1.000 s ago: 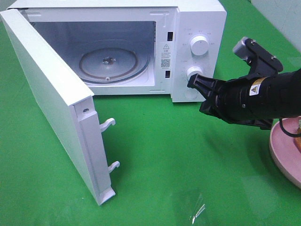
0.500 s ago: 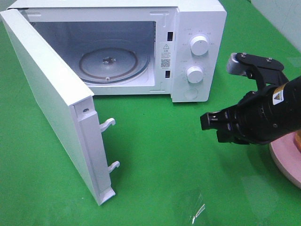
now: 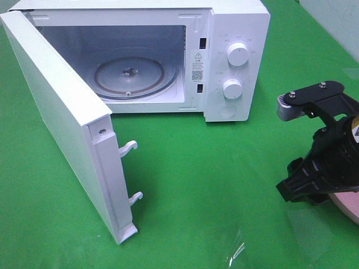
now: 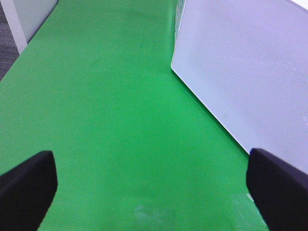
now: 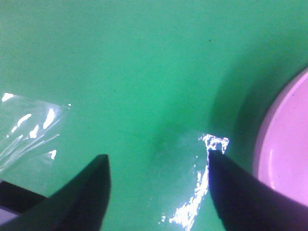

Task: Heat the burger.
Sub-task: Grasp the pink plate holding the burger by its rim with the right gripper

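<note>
White microwave (image 3: 235, 33) with 2 white knobs (image 3: 238, 54); its door (image 4: 240, 62) bears a fine dotted mesh. Green table (image 3: 213, 168). Pink plate (image 5: 288, 144). Black left gripper (image 4: 154, 187) and right gripper (image 5: 156, 166).

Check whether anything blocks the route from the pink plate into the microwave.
Nothing visible does. The door stands wide, the turntable is bare, and only green cloth lies between. The right gripper hovers by the pink plate; the burger is out of view.

The microwave (image 3: 235, 17) stands at the table's (image 3: 185, 168) back, its door (image 3: 56, 112) swung out to the front left, the turntable (image 3: 132, 75) inside. The plate (image 3: 343, 205) lies well apart at front right, plastic film (image 3: 235, 249) left of it.
</note>
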Robot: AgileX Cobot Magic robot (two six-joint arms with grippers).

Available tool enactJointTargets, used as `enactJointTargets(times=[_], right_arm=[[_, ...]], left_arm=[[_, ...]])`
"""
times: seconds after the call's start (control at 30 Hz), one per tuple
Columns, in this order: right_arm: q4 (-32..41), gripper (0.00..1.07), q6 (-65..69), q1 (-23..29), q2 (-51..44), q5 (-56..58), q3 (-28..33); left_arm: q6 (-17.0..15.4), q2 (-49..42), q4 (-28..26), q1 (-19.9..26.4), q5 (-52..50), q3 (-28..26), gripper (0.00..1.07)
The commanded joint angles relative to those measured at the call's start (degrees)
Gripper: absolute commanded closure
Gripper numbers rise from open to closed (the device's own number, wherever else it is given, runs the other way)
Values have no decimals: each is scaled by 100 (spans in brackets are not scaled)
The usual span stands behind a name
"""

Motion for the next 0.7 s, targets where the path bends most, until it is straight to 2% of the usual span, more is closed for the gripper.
enactJointTargets(times=[0.03,0.27,0.47,0.7], right_arm=[[-309,15,-52,-23,-40,86,-17],[-516,14,327,-46,-40,223,-17],[-487,16,97,-848,-40,252,-17],[-413,17,52,-1186,-6,201,-17]], left_arm=[[17,-92,40,17,-97,-6,6],[17,-92,40,17,-97,-6,6],[17,-92,40,17,-97,-6,6],[17,-92,40,17,-97,-6,6]])
